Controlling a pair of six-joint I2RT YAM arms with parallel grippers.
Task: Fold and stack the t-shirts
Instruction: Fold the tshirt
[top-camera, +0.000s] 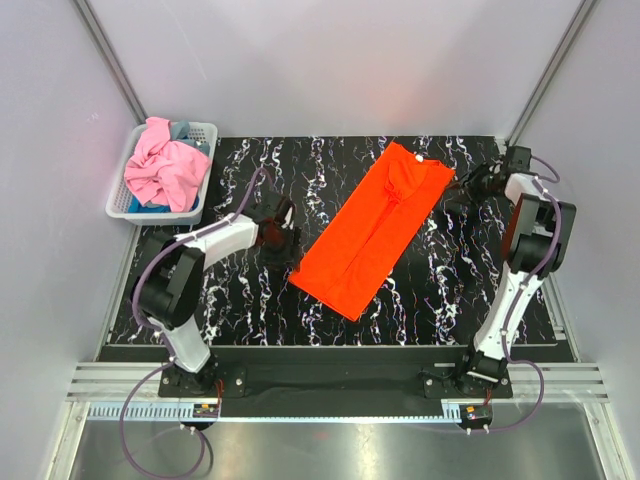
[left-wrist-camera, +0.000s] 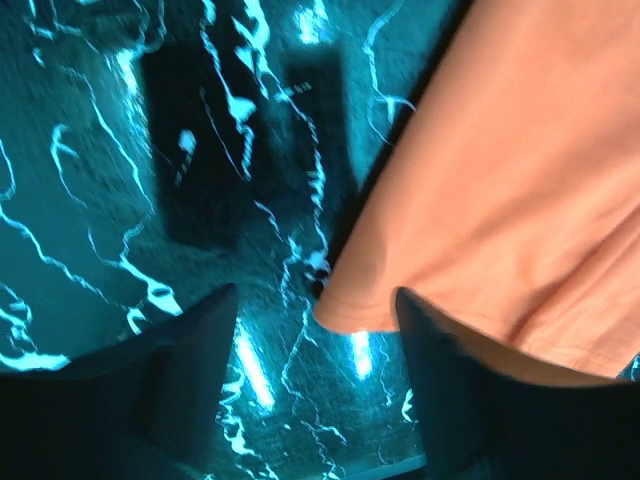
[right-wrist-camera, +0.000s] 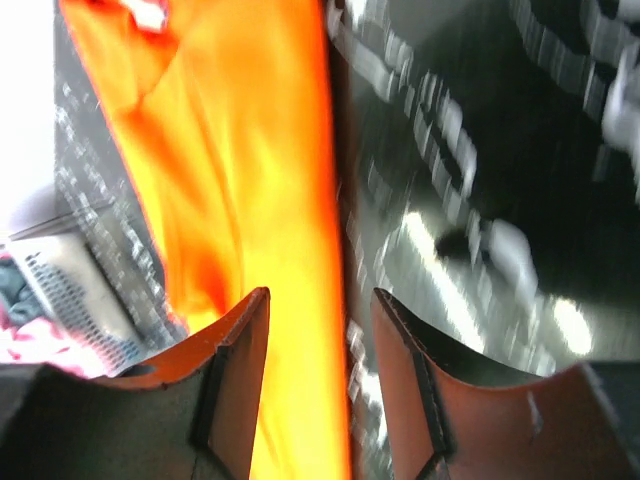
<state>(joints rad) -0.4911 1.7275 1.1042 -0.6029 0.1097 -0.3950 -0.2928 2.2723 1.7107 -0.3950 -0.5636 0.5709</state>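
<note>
Plain pale grey walls (top-camera: 330, 60) close in three sides, with slim metal posts (top-camera: 108, 62) in the far corners. The table (top-camera: 430, 300) is black with white marble veining, glossy under bright light.

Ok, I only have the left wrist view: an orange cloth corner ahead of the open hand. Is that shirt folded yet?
Observer: Partly; from above, the orange shirt is folded into a long strip lying diagonally on the table.
Reviewer: And the other arm?
Observer: The right hand is open at the shirt's far, collar end.
Reviewer: Any other shirts?
Observer: A pink shirt sits crumpled in the white basket at the far left.
</note>
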